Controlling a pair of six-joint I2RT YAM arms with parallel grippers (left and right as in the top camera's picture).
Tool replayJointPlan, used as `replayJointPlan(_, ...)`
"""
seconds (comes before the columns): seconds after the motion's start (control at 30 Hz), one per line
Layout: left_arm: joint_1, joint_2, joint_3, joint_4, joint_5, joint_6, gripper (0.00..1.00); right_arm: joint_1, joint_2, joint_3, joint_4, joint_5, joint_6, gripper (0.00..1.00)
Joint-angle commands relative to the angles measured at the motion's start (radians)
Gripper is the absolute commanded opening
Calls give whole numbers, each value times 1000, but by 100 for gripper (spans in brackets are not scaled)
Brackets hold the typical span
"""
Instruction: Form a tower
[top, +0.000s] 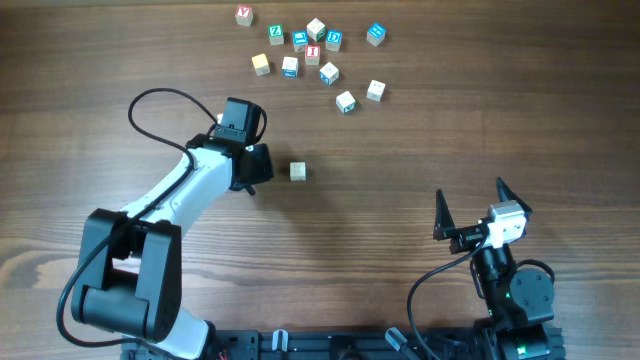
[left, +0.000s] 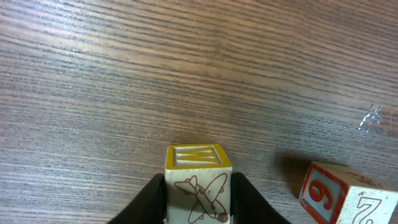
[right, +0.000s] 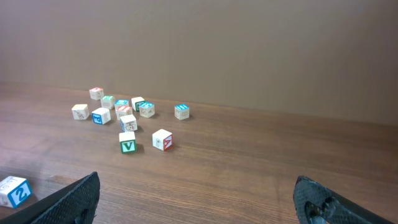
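Left claw (left: 198, 186): closing on a cube with a yellow W (left: 199, 157); you see one finger on each side of it, left of the middle.
Right claw (top: 469, 192): wide open and holding nothing, at the near right.
Tower: not yet formed.
Single cube (top: 297, 172): alone on the table (top: 400, 150), just right of the left claw.
Other cubes (top: 313, 52): a loose group at the far side.
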Motion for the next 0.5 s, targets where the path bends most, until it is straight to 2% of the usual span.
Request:
replayJointPlan(0.0, -3, -26, 34, -2, 9, 6, 21, -4, -5, -1, 5, -13, -5, 100)
replayJointPlan(0.17, -17, -41, 255, -159, 53, 5, 21, -4, -5, -1, 5, -13, -5, 100)
replayJointPlan(0.47, -172, -39, 240, -183, 56, 5, 18, -4, -5, -1, 5, -13, -5, 100)
